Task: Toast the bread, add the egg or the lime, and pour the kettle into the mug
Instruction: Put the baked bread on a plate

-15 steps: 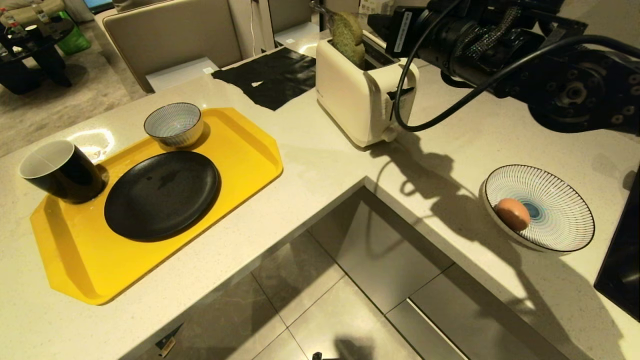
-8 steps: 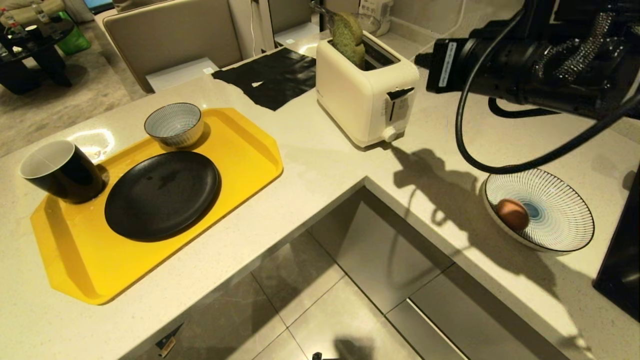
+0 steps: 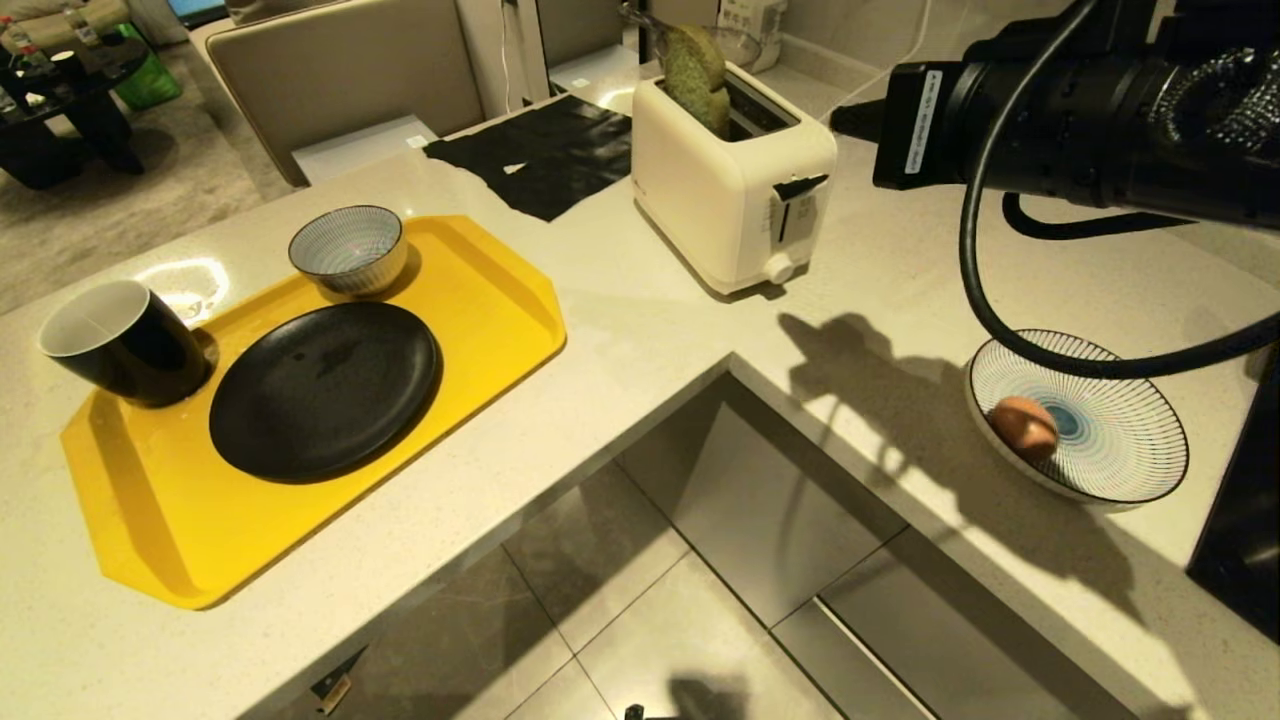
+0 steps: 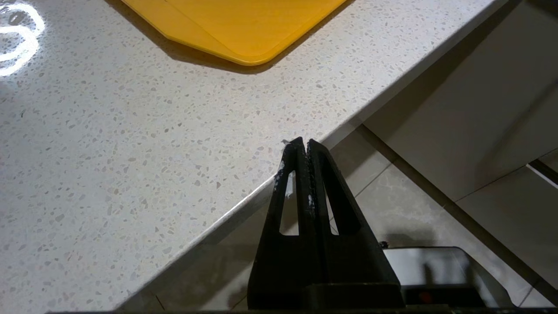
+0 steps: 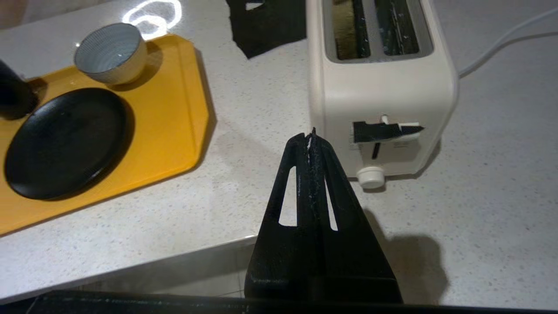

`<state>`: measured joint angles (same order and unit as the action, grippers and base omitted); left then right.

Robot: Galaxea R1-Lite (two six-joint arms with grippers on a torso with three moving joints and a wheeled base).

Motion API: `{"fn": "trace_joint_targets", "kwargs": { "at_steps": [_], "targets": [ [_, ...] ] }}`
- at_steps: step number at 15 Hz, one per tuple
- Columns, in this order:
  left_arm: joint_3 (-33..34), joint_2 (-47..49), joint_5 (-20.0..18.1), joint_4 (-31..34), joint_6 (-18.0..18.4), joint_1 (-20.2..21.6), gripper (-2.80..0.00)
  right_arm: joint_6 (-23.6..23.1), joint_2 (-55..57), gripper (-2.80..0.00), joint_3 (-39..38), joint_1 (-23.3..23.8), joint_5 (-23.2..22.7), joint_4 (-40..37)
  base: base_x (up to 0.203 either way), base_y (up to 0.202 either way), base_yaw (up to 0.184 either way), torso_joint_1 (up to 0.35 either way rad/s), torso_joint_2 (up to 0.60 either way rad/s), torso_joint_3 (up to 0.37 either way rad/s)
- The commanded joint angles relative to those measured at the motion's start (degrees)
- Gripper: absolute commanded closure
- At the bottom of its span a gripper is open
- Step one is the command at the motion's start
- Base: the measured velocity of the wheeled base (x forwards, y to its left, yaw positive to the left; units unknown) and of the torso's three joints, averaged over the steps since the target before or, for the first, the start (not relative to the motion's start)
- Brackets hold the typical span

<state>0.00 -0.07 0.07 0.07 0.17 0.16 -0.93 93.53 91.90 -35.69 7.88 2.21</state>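
Observation:
The pale green bread (image 3: 697,72) stands half out of the left slot of the cream toaster (image 3: 720,190); in the right wrist view the bread (image 5: 345,30) fills one slot. My right gripper (image 5: 310,136) is shut on nothing and hangs above the counter, a little short of the toaster's lever end (image 5: 386,131). The egg (image 3: 1024,427) lies in a shallow striped dish (image 3: 1130,400) at the right. The black mug (image 3: 122,342) stands at the tray's far left corner. My left gripper (image 4: 304,142) is shut and parked over the counter's front edge. The clear glass kettle shows in part behind the toaster; no lime shows.
A yellow tray (image 3: 490,300) carries a black plate (image 3: 325,390) and a small striped bowl (image 3: 348,248). A black mat (image 3: 550,150) lies behind it. The counter turns a corner around an open floor gap (image 3: 700,560). A black shape (image 3: 1245,530) is cut off at the right edge.
My right arm has drawn back to the right, away from the toaster, uncovering its lever end. The bread, egg and tray things have not moved.

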Motion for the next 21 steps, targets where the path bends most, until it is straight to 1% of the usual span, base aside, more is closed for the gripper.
{"fn": "trace_joint_targets", "kwargs": {
  "at_steps": [1, 9, 16, 17, 18, 19, 21],
  "targets": [
    [0.00, 0.07, 0.01, 0.01, 0.05, 0.02, 0.00, -0.04, -0.19, 0.00, 0.09, -1.73, 0.11, -0.01, 0.000, 0.000, 0.000, 0.000, 0.00, 0.000],
    [0.00, 0.07, -0.34, 0.10, 0.97, 0.09, 0.00, -0.13, -0.84, 0.00, -0.23, -1.92, 0.47, -0.10, 0.000, 0.000, 0.000, 0.000, 0.00, 0.000],
    [0.00, 0.07, -0.32, 0.09, 0.87, 0.02, 0.00, -0.13, -1.07, 0.00, 0.21, -2.01, 0.47, 0.08, 0.177, 0.000, 0.000, 0.000, 0.00, 0.003],
    [0.00, 0.07, -0.08, 0.02, 0.01, 0.02, 0.00, -0.16, -1.07, 0.00, 0.29, -2.01, 0.47, 0.17, 0.125, 0.000, 0.002, 0.017, 0.01, 0.002],
    [0.00, 0.07, -0.07, 0.01, -0.05, 0.03, 0.00, -0.22, -0.94, 0.00, 0.38, -2.10, 0.56, 0.20, 0.000, 0.000, 0.000, 0.000, 0.00, 0.000],
    [0.00, 0.07, -0.07, 0.01, 0.01, 0.02, 0.00, -0.41, -0.42, 0.00, 0.44, -2.10, 1.15, 0.39, 0.000, 0.000, 0.000, 0.000, 0.00, 0.000],
    [0.00, 0.07, -0.07, 0.01, 0.01, 0.02, 0.00, -0.91, 0.94, 0.00, 1.52, -2.03, 4.71, 0.65, 0.000, 0.000, 0.000, 0.000, 0.00, 0.000]
  ]
}}
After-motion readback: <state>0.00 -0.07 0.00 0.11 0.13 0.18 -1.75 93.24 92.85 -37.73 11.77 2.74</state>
